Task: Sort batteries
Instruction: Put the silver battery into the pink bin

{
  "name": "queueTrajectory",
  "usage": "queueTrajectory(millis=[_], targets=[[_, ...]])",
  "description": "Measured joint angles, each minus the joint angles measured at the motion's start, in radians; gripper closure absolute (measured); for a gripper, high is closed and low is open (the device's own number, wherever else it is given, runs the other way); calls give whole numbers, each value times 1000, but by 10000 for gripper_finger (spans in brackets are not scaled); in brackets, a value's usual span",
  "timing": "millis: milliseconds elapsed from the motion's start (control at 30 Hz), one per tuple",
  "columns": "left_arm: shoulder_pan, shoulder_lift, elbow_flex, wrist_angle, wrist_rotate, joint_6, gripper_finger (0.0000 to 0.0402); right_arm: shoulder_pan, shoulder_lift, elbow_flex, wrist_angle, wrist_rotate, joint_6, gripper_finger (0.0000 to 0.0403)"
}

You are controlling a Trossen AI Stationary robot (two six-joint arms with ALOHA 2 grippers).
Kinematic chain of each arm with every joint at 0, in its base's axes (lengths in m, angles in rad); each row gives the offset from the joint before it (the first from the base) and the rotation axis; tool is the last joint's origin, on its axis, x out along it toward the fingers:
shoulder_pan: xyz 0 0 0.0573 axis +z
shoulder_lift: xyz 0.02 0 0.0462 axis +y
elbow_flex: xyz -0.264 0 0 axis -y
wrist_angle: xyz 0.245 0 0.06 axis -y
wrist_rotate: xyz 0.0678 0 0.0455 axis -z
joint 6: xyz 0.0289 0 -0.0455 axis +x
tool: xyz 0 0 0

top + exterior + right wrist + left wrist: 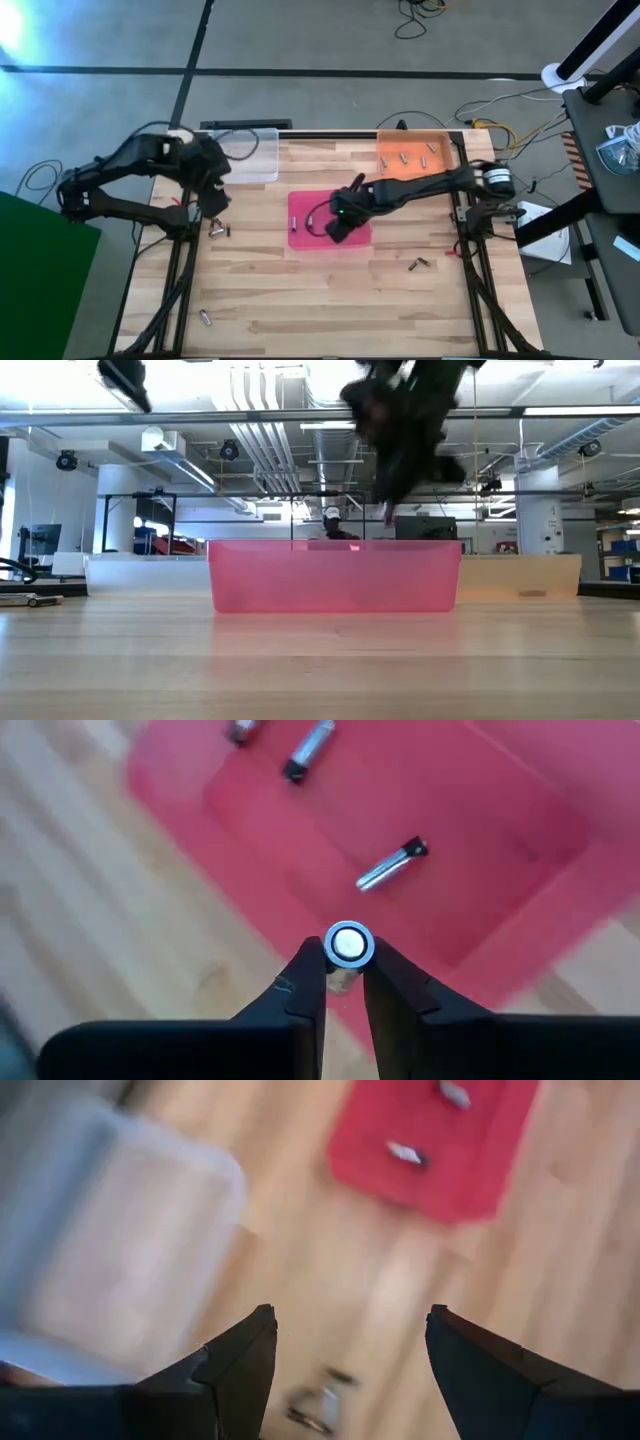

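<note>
A pink tray [300, 238] sits mid-table with a few silvery batteries [390, 868] lying on its floor. My right gripper [340, 215] hangs over it, shut on one battery [348, 945]. At the table's left, my left gripper [350, 1330] stands open and holds nothing. It is above a loose battery [320, 1405] that lies on the wood, also seen in the high view [218, 229]. The low view shows my right gripper [388, 510] above the pink tray's rim [335, 575]. My right gripper pinches one battery between its two fingertips [305, 970]. The battery's round end [348, 945] faces the wrist camera, so the battery stands roughly along the fingers. The fingers point down from above. The battery is lifted clear above the pink tray.
A clear tray [250, 155] stands at the far left and an orange tray [440, 150] with several batteries at the far right. Loose batteries lie near the front left [206, 318] and toward the right [418, 264]. A person [332, 525] stands far behind the table.
</note>
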Motion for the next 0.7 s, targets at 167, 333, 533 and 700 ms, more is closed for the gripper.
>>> queueTrajectory(millis=[167,333,533,700], targets=[[-10,-15,-136,-27,68,-114,168,-38,102,3,73,13,1,362],[-13,-26,-254,-30,70,-164,168,-49,174,3,63,56,1,357],[-13,-16,-328,-27,70,-176,168,-45,208,6,56,57,-1,302],[-13,12,-370,-24,105,-198,159,-43,155,32,32,56,-42,236]])
